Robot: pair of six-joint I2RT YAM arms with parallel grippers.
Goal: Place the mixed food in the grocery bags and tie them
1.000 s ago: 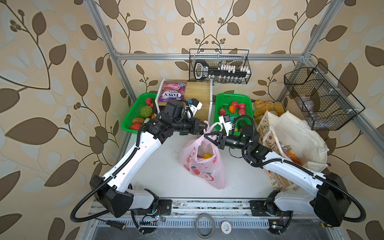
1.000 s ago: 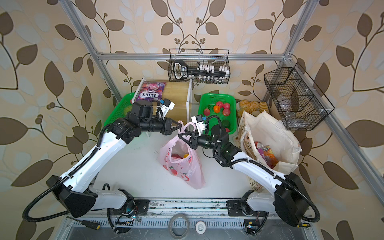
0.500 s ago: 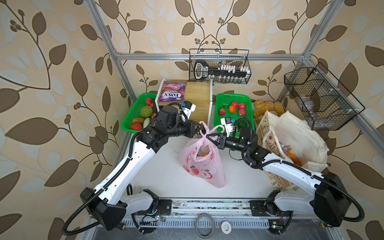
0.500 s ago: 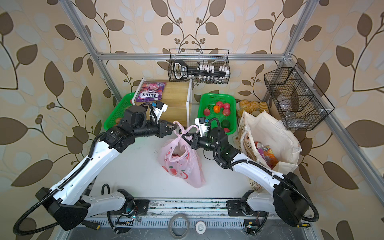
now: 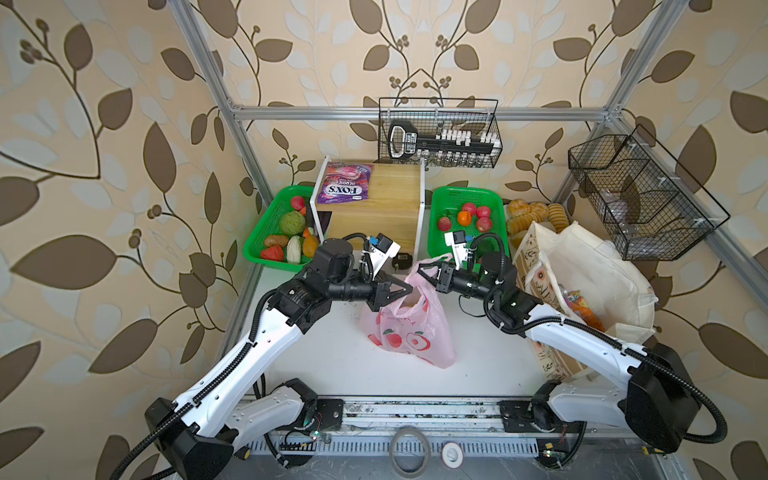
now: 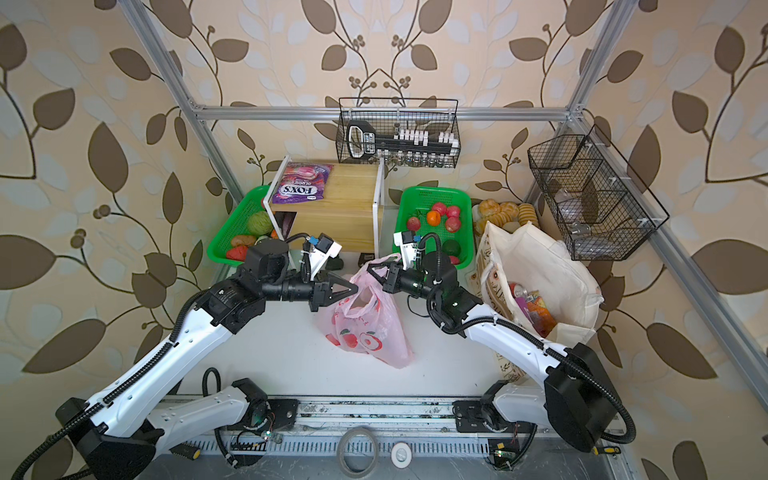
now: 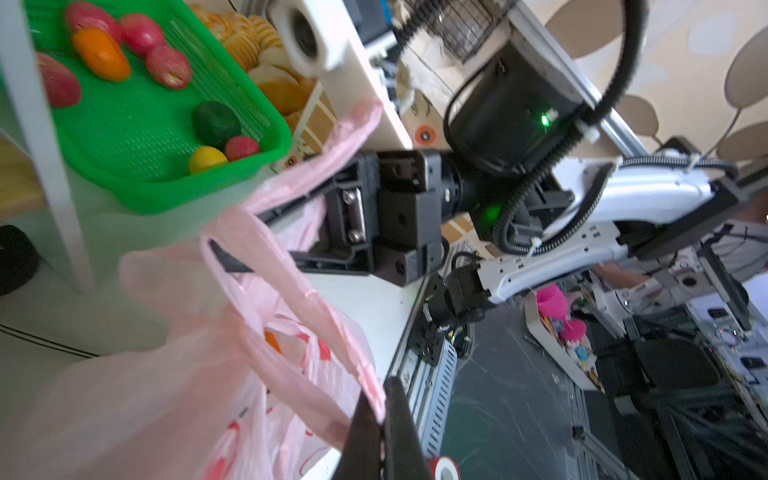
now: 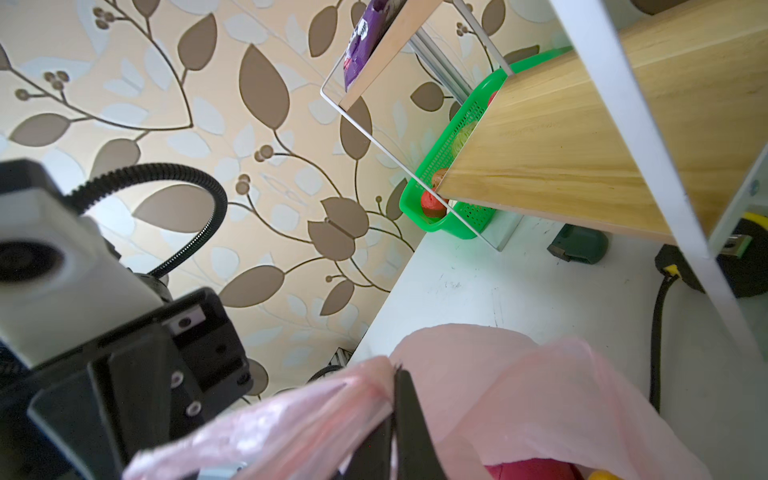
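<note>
The pink plastic bag (image 5: pixel 409 332) (image 6: pixel 370 332) stands mid-table with its two loop handles pulled apart. My left gripper (image 5: pixel 404 288) (image 6: pixel 354 288) (image 7: pixel 380 409) is shut on one handle (image 7: pixel 291 291). From the opposite side my right gripper (image 5: pixel 420 272) (image 6: pixel 370 270) (image 8: pixel 395 399) is shut on the other handle (image 8: pixel 291 415). Inside the bag show an orange (image 7: pixel 272 340) and a red-pink fruit (image 8: pixel 528 469). The cream canvas tote (image 5: pixel 590 270) (image 6: pixel 540 257) stands at the right, holding a red cola can (image 6: pixel 517 289) and an orange packet (image 6: pixel 540 316).
Two green baskets (image 5: pixel 266 245) (image 5: pixel 469 192) of fruit flank a wooden shelf (image 5: pixel 386 199) that carries a purple FOX'S packet (image 5: pixel 345 189). Bread rolls (image 5: pixel 532 212) lie behind the tote. Wire baskets (image 5: pixel 440 133) (image 5: pixel 640 195) hang on the back and right walls.
The right jaws have closed on their handle. The left gripper has drawn its handle a little toward the front, and the left arm has swung outward.
</note>
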